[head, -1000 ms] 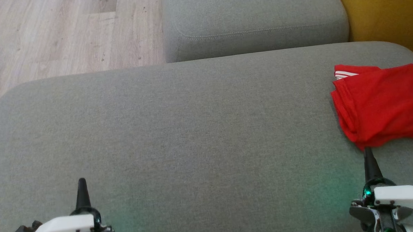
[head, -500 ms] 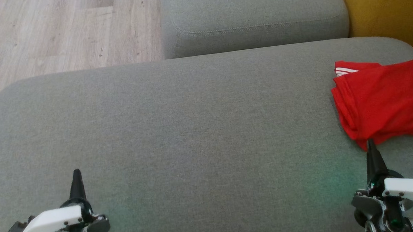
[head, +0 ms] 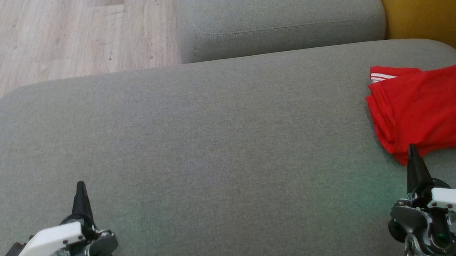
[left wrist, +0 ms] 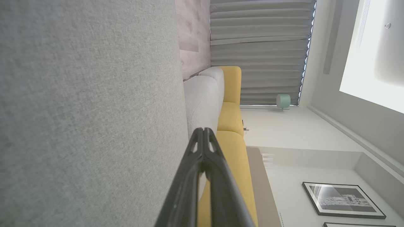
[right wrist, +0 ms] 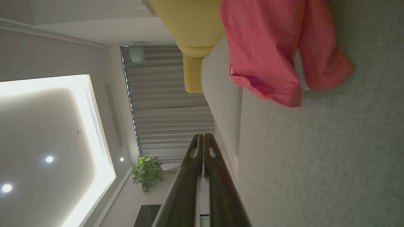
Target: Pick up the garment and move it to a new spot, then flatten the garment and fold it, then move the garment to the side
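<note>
A red garment [head: 420, 110] with white stripes lies folded at the far right of the grey cushion [head: 213, 143]; the right wrist view shows the garment [right wrist: 268, 47] at its top. My right gripper [head: 412, 150] is shut and empty at the lower right, its tip over the garment's near corner; contact cannot be told. In its own view the right gripper [right wrist: 203, 135] has its fingers pressed together. My left gripper [head: 80, 185] is shut and empty above the cushion at the lower left, far from the garment. The left gripper [left wrist: 204, 130] also shows closed in the left wrist view.
A second grey cushion [head: 277, 24] lies beyond the first. Wooden floor [head: 69, 35] spreads at the upper left. A yellow seat [head: 425, 11] borders the cushions at the upper right. The wide middle of the near cushion is bare fabric.
The camera has shifted slightly. Both grippers have crept forward; the right tip went from just short of the garment's near corner to over it. The garment has not moved.
</note>
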### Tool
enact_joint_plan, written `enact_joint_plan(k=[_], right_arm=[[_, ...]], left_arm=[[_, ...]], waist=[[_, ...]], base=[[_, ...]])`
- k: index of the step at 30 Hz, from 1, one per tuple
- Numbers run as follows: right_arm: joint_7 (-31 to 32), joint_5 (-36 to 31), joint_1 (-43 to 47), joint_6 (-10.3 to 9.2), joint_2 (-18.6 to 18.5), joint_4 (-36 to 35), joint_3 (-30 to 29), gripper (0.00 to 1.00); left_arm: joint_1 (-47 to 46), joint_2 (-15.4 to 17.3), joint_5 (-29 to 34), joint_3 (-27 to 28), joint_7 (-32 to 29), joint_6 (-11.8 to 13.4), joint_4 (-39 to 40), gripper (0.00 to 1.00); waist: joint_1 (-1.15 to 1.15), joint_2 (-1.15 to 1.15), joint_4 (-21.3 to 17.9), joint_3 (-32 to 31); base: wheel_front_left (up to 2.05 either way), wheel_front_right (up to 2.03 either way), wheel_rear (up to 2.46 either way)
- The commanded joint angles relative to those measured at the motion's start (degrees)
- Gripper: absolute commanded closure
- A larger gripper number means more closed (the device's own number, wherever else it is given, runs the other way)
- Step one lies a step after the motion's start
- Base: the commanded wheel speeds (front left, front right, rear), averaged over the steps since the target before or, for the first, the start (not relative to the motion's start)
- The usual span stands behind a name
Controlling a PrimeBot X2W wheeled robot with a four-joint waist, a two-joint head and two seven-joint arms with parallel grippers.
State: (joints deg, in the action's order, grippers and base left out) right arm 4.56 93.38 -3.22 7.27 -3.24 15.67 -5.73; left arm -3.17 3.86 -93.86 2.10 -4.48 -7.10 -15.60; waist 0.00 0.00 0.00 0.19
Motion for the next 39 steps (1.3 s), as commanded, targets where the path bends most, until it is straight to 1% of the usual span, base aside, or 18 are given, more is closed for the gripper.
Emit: enact_joint_plan(k=[1,39], right_arm=[[0.4,0.3,-2.8,0.22,-1.0,-1.8,1.1,1.00],[1.0,-0.3,-2.9,0.22,-0.5,-1.7,0.3,1.00]], left_arm=[[-2.8,0.5,-0.1,2.3,-0.3,-0.4,1.6,1.00],[-2.9,0.0,0.6,3.1,-1.0,-0.4,1.6,1.00]], waist=[[0.00,0.00,0.0,0.0],[0.00,0.00,0.0,0.0]], base=[[0.00,0.00,0.00],[0.00,0.00,0.00]])
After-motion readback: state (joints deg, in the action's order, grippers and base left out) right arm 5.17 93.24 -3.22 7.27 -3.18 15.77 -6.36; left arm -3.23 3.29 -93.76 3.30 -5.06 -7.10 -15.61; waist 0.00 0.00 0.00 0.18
